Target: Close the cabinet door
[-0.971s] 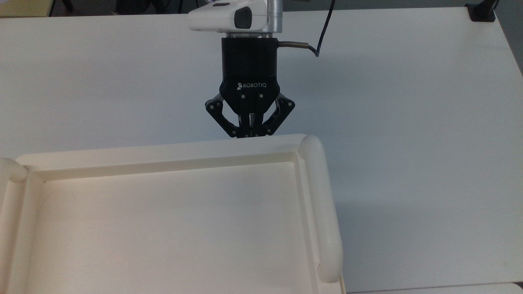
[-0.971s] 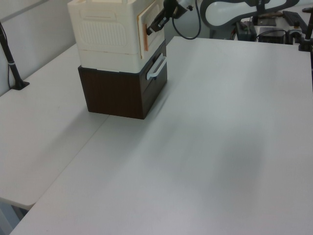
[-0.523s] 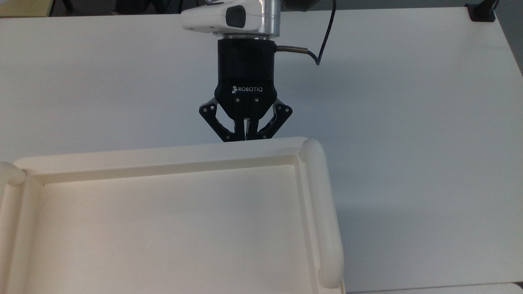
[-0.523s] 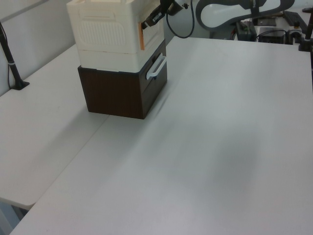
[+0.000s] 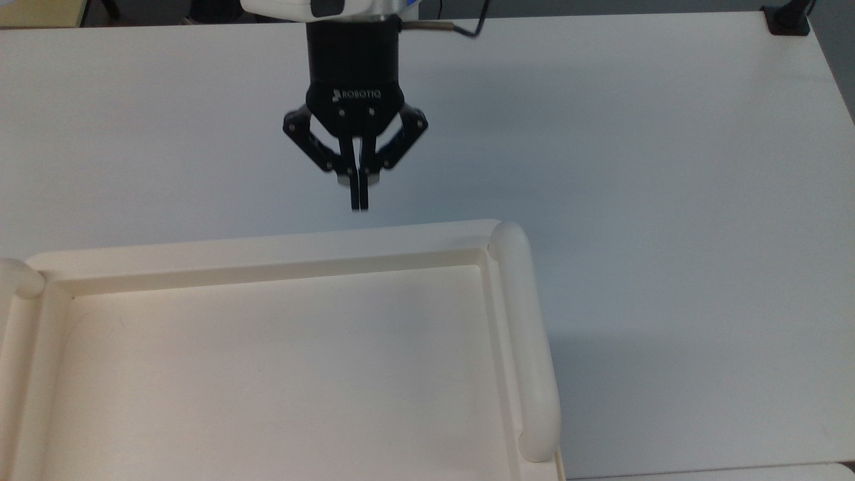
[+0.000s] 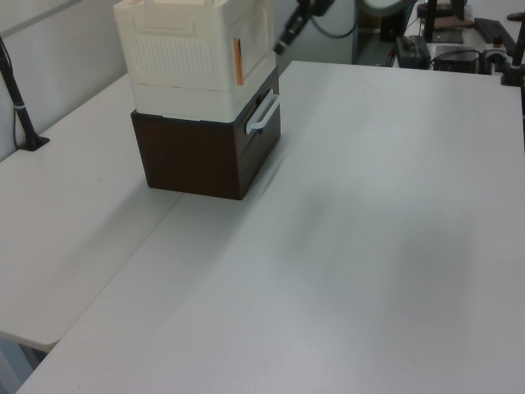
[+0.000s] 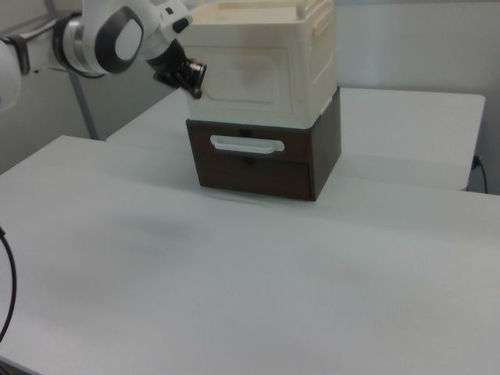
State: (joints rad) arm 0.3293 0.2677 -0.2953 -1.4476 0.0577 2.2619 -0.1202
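Observation:
The cream cabinet [image 5: 267,250] shows its recessed top with rounded rails along the top view's lower edge. In the left view the cabinet [image 6: 176,57] stands on a dark base. Its cabinet door [image 6: 256,41] lies flush with the front, an orange strip at one edge. The right view shows the cabinet door [image 7: 248,76] as a rimmed panel on the front face. My black gripper [image 5: 359,204] hangs shut and holds nothing, a short way off the cabinet's front. In the right view the gripper [image 7: 195,84] is beside the front's left edge, and the left view has the gripper [image 6: 281,48] just beyond the door.
A dark brown drawer unit [image 6: 205,152] with a white handle [image 7: 246,144] carries the cabinet. The white table [image 5: 668,200] spreads wide around it. A black post [image 6: 20,107] stands clamped at the left view's left edge, and a black mount [image 5: 788,20] sits at the top view's far right corner.
The door, ajar a second ago, has swung flush against the cabinet. My gripper has drawn back from the front and shifted toward the top view's left.

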